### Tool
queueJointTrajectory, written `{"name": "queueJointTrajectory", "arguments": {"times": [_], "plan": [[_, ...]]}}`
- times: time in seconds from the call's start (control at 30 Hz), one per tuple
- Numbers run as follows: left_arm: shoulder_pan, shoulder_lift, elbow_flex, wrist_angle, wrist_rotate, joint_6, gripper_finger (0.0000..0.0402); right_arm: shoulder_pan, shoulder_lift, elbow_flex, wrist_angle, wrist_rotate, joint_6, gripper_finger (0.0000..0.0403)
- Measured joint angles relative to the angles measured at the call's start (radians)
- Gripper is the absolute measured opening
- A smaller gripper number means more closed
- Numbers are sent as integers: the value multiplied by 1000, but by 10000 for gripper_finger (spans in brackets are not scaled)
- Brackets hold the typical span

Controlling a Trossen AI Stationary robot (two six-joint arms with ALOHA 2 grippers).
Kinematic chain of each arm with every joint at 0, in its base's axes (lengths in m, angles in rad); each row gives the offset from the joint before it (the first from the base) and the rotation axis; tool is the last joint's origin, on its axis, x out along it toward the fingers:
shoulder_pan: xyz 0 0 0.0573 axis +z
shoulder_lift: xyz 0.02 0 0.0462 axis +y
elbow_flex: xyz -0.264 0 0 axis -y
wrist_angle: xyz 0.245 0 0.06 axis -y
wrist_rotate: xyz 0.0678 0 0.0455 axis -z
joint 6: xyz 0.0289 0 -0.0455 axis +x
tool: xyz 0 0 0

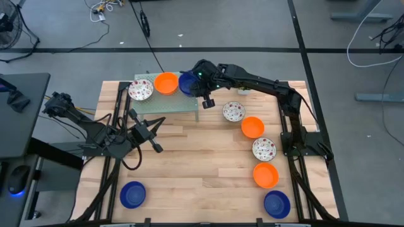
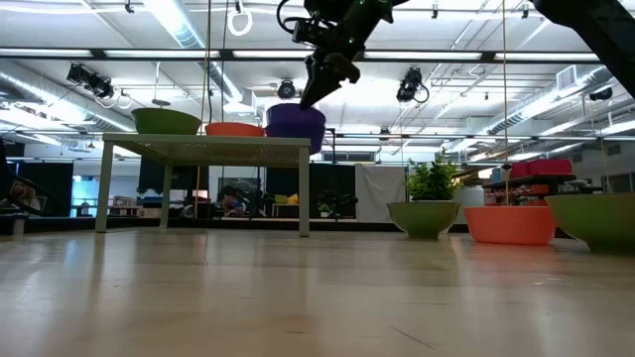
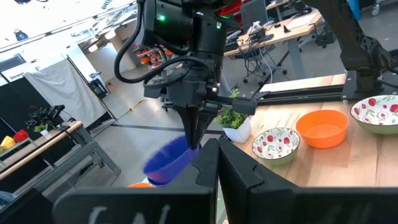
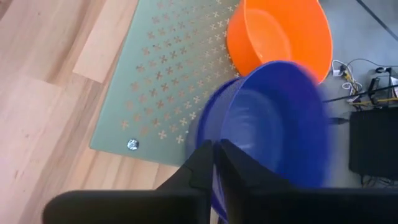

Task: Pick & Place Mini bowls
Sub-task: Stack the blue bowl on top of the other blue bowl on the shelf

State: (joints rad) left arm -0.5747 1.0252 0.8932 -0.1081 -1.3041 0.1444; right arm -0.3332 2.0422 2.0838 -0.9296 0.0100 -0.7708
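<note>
arms: matte black, jointed | right arm: green light near wrist | fingers: black, tapered

A grey floor crossed by dark tape lines and loose cables surrounds the wooden bench, with a black desk just beside it and bright ceiling strip lights overhead.

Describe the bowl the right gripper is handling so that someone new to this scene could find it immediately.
Look at the small pale green raised platform at the table's far edge. Three bowls sit in a row on it: a speckled bowl, an orange bowl, then the blue bowl at the right gripper. It is the only blue one on the platform, with the gripper's fingers at its rim.
</note>
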Motion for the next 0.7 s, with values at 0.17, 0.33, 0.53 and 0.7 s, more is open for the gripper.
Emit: {"name": "queueJointTrajectory", "arguments": {"times": [0.17, 0.33, 0.53, 0.7], "plan": [[0, 0, 0, 0, 0, 0, 16, 0, 0, 0, 12, 0, 3, 46], [0, 0, 0, 0, 0, 0, 16, 0, 0, 0, 12, -1, 3, 62], [0, 0, 0, 0, 0, 0, 16, 0, 0, 0, 56, -86, 33, 82], [0, 0, 0, 0, 0, 0, 16, -1, 0, 0, 59, -91, 65, 69]]}}
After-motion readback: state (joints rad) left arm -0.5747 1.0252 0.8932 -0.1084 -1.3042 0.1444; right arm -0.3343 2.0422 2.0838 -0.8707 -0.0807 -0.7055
